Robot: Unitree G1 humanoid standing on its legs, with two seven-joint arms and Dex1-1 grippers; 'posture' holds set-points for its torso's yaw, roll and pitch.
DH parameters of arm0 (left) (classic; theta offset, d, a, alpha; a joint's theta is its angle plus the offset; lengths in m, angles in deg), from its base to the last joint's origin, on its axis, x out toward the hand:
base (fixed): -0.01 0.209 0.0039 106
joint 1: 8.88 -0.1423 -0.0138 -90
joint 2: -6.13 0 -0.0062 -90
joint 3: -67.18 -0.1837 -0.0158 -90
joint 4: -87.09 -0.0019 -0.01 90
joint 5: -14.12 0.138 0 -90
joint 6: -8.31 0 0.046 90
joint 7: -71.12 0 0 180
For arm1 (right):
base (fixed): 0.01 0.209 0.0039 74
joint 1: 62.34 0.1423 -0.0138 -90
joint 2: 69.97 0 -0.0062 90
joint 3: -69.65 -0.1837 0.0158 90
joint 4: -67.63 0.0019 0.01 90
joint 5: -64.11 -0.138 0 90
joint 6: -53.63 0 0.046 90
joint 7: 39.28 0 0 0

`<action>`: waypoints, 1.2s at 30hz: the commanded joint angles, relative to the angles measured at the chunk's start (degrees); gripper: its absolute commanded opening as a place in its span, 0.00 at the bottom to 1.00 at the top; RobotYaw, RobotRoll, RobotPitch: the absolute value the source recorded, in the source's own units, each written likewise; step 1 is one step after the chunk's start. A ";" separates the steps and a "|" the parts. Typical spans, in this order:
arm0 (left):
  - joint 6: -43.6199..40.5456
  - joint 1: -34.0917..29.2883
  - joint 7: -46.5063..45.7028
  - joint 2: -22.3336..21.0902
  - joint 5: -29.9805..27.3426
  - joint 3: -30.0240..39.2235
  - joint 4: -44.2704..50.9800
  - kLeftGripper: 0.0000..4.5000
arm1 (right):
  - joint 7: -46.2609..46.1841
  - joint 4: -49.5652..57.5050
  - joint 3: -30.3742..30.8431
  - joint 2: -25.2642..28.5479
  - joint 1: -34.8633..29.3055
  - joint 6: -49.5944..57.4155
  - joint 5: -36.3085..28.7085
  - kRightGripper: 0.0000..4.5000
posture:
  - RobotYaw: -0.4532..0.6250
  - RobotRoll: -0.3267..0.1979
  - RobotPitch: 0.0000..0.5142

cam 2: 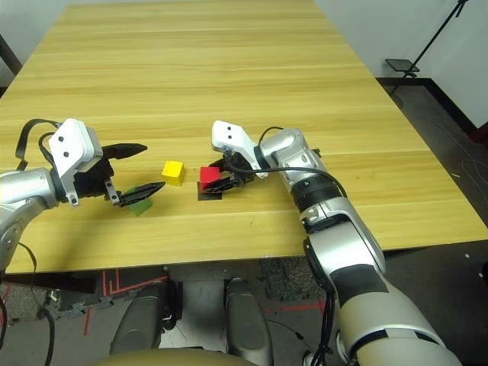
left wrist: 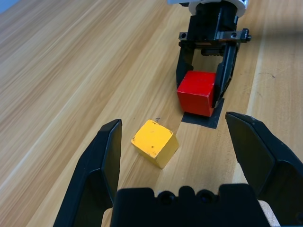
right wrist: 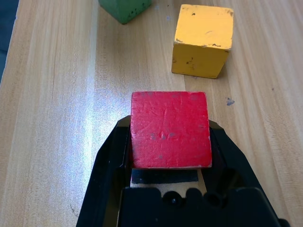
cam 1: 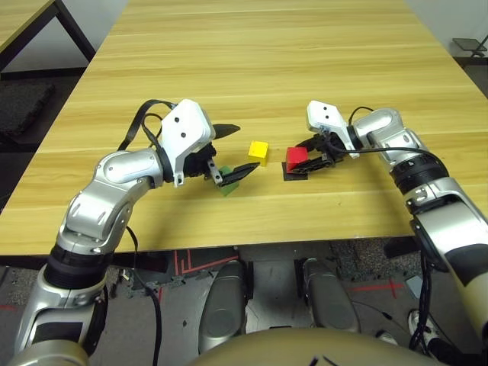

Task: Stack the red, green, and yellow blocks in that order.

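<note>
1. Table (cam 1: 267, 69): the black patch lies close to its near edge, with a strip of bare wood between them; a long open stretch runs beyond the patch.
2. Right arm (cam 1: 450, 221): reaches in from the patch's right, crossing the near edge.
3. Left arm (cam 1: 114, 191): reaches in well left of the patch.
4. Right gripper (right wrist: 169, 122): at the patch, closed on the red block, a finger on each side.
5. Left gripper (cam 1: 248, 146): left of the patch, fingers spread wide, gripping nothing.
6. Black patch (cam 1: 295, 175): partly covered by the red block and right gripper.
7. Red block (right wrist: 170, 130): over the patch; I cannot tell whether they touch.
8. Yellow block (cam 1: 259, 151): on the wood, just left of the patch and slightly beyond it.
9. Green block (cam 2: 140, 207): farther left of the patch than yellow, partly hidden by a left finger in the eye views; the right wrist view cuts it off but shows a corner unobstructed.
</note>
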 commanded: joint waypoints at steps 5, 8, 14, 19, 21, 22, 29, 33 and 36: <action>-1.32 -0.78 -0.75 -0.42 -0.31 0.81 1.57 1.00 | 0.39 -3.28 0.16 -0.36 1.15 -3.08 2.07 0.46 | 0.93 0.31 0.27; -1.42 -0.83 -0.89 -0.44 -0.33 0.91 1.60 1.00 | 0.41 -4.22 0.14 -0.52 1.27 -3.90 2.34 0.46 | 0.93 0.31 0.28; -2.98 -0.09 -1.91 0.19 -0.48 0.85 1.00 1.00 | 0.83 -4.53 0.27 -0.41 1.19 -3.55 2.82 0.46 | 0.92 0.33 0.28; -5.90 0.41 -3.13 1.55 -1.11 -0.23 1.52 1.00 | 1.70 -4.62 -0.34 -0.52 0.92 -4.51 2.23 0.82 | 0.91 0.34 0.27; -7.12 0.13 -3.27 1.57 -1.06 -0.45 1.95 1.00 | 2.01 -4.55 -0.87 -0.37 1.04 -4.84 1.78 0.96 | 0.90 0.34 0.27; -7.47 -0.49 -2.84 1.11 -1.16 -0.36 2.40 1.00 | 2.33 -4.30 -1.70 0.07 1.50 -4.69 1.09 0.99 | 0.90 0.35 0.26; -10.08 -5.28 -1.31 -3.95 -1.70 1.99 4.27 1.00 | 8.49 0.43 -7.13 4.83 5.53 -1.40 -4.62 0.99 | 0.89 0.37 0.25; -9.65 -8.55 -2.36 -4.23 -0.78 1.94 4.34 1.00 | 9.85 3.57 -8.34 7.32 6.03 0.52 -5.76 0.99 | 0.88 0.39 0.25; -7.93 -10.33 -3.28 -2.90 0.24 1.30 3.34 1.00 | 9.53 6.14 -8.54 8.26 5.22 2.14 -6.14 0.99 | 0.87 0.40 0.25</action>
